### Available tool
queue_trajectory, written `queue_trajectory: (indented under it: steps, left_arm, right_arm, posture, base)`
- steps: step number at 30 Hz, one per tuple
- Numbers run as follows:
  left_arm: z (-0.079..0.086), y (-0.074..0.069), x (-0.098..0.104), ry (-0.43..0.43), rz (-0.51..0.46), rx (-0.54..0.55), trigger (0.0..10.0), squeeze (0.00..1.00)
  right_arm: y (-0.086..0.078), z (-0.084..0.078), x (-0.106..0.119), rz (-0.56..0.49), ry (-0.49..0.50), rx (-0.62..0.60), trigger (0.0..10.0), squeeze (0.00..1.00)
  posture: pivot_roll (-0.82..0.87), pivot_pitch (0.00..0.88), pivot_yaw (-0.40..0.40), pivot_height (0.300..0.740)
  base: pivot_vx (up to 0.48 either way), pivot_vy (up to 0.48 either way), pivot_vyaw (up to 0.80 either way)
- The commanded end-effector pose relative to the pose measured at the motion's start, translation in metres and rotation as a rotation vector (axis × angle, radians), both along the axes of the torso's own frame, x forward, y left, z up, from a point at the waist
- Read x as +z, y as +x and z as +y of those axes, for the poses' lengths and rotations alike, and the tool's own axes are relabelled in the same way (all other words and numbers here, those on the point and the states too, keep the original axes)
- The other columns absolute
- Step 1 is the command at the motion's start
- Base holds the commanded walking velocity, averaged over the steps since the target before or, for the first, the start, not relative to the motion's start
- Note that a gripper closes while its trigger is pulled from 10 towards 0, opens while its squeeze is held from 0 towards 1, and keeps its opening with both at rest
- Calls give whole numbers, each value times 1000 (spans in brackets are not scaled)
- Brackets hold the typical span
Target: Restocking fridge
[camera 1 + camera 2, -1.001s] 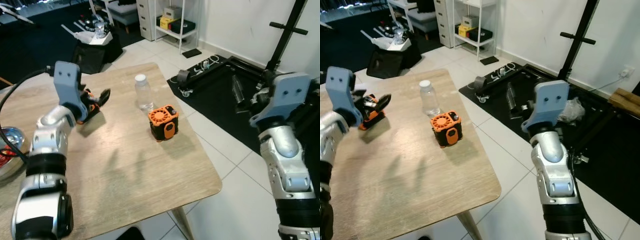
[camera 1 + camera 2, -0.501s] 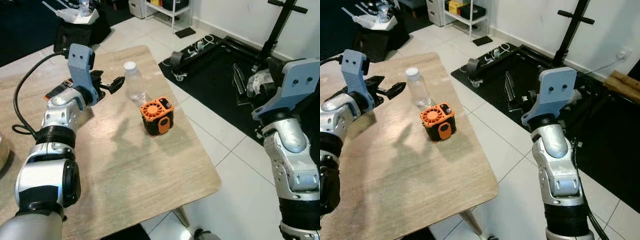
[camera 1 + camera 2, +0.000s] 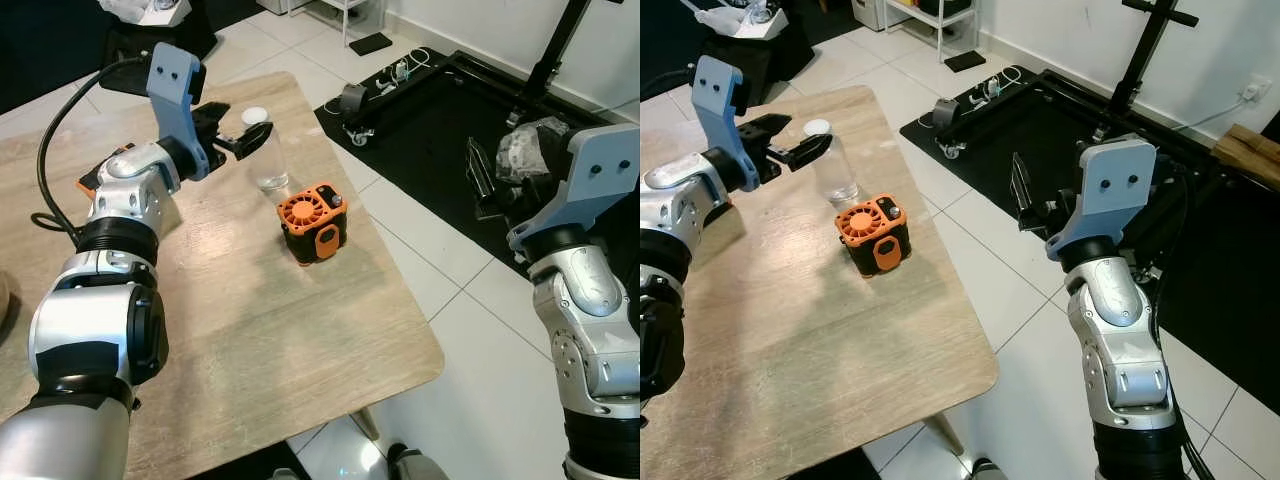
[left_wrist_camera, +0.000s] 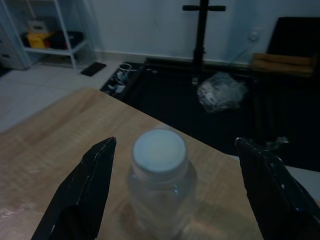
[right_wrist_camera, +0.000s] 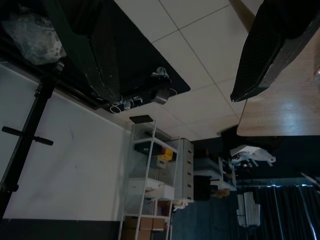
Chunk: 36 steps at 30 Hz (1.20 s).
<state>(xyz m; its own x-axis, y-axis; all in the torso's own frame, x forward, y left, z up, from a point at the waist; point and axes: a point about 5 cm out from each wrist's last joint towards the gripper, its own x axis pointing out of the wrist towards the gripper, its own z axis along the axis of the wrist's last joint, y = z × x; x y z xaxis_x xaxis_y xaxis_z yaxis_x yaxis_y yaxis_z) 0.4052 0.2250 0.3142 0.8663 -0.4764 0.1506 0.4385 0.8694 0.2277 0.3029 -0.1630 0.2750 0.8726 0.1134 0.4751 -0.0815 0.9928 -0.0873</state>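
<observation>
Bottle (image 4: pixel 160 187), clear plastic, white cap, stands on wooden surface (image 3: pixel 230 300) just beside orange-black fan block (image 3: pixel 313 222). My left tool (image 4: pixel 177 187) spread wide either side of it, not touching. Looks light, slick, squashy; I'd grip mid-body. Right tool (image 5: pixel 175 55) spread, idle, well apart.
</observation>
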Motion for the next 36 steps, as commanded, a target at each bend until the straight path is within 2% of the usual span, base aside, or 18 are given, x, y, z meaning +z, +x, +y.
queue_trajectory:
  steps: [1,8,28,29,30,31,33,34,35,36]
  left_arm:
    - [-4,2,-7,23,20,14,10000,0]
    - [0,4,-9,29,30,87,10000,0]
    - [-8,8,-2,14,22,101,10000,0]
    - [-10,8,-3,14,23,102,9647,0]
    - [-11,9,-2,15,22,102,7176,0]
    - [-12,9,-2,21,20,101,5608,0]
    - [-13,9,-2,26,18,100,5608,0]
    - [-14,9,-2,28,17,99,3725,0]
    - [-15,9,-2,30,17,98,2510,0]
    - [-15,9,-2,30,17,98,2510,0]
  right_arm:
    - [-5,4,2,-4,0,17,10000,0]
    - [-11,3,4,-7,-3,7,10000,0]
    - [-22,5,3,17,-14,12,10000,0]
    - [-22,5,3,18,-16,12,10000,0]
    - [-23,5,3,19,-17,12,10000,0]
    - [-24,5,3,19,-19,12,10000,0]
    - [-24,5,3,20,-20,11,10000,0]
    - [-24,5,3,21,-20,10,10000,0]
    - [-25,5,3,22,-21,10,10000,0]
    - [-25,5,3,22,-21,10,10000,0]
  posture:
    - [-210,298,15,740]
    - [-215,322,23,740]
    - [-269,340,16,740]
    - [-276,338,15,740]
    - [-280,335,16,740]
    - [-280,334,16,740]
    - [-280,334,16,740]
    - [-284,331,19,740]
    - [-285,331,20,740]
    - [-285,331,20,740]
  base:
    - [0,0,0]
    - [0,0,0]
    - [0,0,0]
    - [0,0,0]
    - [0,0,0]
    - [0,0,0]
    - [0,0,0]
    - [0,0,0]
    - [0,0,0]
    - [0,0,0]
